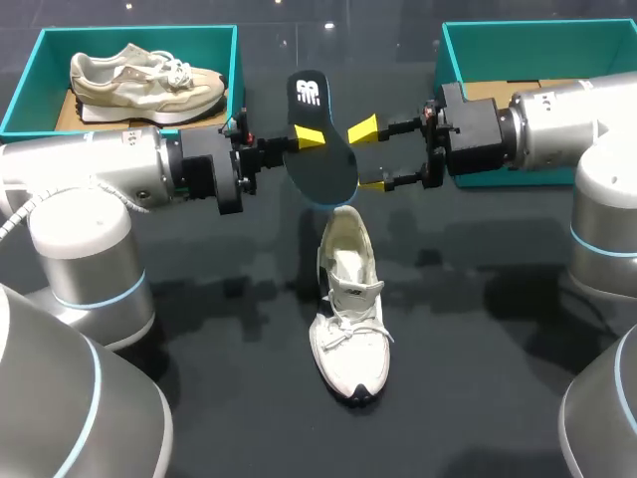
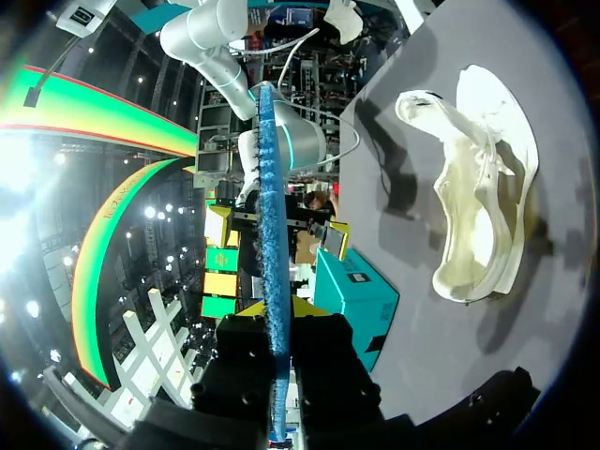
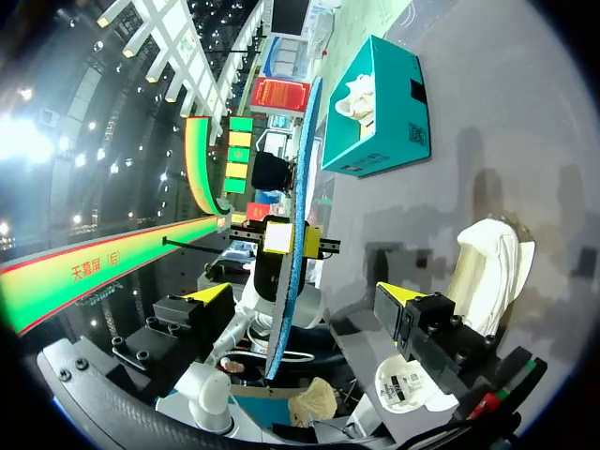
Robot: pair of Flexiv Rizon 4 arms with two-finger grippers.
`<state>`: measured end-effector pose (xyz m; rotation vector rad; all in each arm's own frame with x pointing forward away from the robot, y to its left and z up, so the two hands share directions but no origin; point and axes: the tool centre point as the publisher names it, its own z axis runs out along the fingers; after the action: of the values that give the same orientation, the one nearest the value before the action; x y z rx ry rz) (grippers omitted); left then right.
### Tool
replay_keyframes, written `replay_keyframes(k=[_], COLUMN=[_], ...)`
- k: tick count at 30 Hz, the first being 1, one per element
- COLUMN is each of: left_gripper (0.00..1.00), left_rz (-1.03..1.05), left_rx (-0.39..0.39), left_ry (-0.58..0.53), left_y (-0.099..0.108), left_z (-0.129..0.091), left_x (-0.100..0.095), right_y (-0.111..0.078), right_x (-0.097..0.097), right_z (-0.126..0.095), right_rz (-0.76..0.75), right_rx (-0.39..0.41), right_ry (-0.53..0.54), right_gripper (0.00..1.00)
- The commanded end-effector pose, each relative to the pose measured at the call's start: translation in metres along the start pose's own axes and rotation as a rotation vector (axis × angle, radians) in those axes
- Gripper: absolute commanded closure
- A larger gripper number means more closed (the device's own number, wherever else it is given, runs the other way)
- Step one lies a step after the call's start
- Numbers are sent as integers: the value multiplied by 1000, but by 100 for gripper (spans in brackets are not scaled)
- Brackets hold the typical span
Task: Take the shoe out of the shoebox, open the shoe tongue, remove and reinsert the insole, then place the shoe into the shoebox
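Observation:
A dark insole (image 1: 320,134) with a blue underside hangs in the air above the table, on edge. My left gripper (image 1: 304,139) is shut on it from the left. In the left wrist view the insole (image 2: 272,216) runs edge-on out from between my fingers (image 2: 278,314). My right gripper (image 1: 368,156) stands open at the insole's right edge, one yellow tip on each side and not touching. In the right wrist view the insole (image 3: 296,234) sits in the wide gap of my gripper (image 3: 307,292). The white shoe (image 1: 348,319) lies on the table below, tongue pulled open.
A teal shoebox (image 1: 40,70) at the back left holds a beige shoe (image 1: 149,80). A second teal shoebox (image 1: 478,45) stands at the back right, behind my right arm. The white shoe (image 2: 478,187) lies on dark tabletop.

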<state>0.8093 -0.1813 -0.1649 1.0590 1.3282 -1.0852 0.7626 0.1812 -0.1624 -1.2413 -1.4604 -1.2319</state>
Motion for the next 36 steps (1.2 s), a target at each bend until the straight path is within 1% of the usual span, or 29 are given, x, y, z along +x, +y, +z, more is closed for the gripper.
replay_keyframes(k=[1,2,3,4,8,9,10,15,18,21,24,27,31,35,36], left_gripper=[100,100,100,100,100,100,100,100,100,100,100,100,100,100,100], left_rz=[20,27,35,52,88,92,94,103,105,110,114,118,123,124,124], left_rx=[10,17,24,36,45,53,54,57,54,52,53,55,58,62,64], left_ry=[18,17,14,8,13,9,9,3,-8,-18,-24,-27,-30,-32,-32], left_y=[2,2,2,1,0,0,0,3,6,7,8,8,8,8,7], left_z=[7,8,8,9,11,11,11,13,14,16,17,18,19,20,20], left_x=[-2,-1,-1,0,3,3,4,5,4,3,1,0,-1,-2,-2], right_y=[2,3,3,4,4,4,4,4,5,4,5,5,5,5,5], right_x=[0,0,0,1,6,8,9,13,14,12,10,8,6,3,3], right_z=[10,11,13,14,19,20,20,23,25,28,30,31,31,30,30], right_rz=[-8,-10,-13,-15,-27,-31,-33,-41,-42,-40,-34,-30,-27,-22,-22], right_rx=[5,9,13,16,32,37,41,58,66,75,82,86,86,85,85], right_ry=[-1,2,3,4,-6,-9,-10,-20,-18,-12,-4,0,6,14,15], right_gripper=[0,0,3,11,36,49,51,53,55,57,63,63,65,74,75])
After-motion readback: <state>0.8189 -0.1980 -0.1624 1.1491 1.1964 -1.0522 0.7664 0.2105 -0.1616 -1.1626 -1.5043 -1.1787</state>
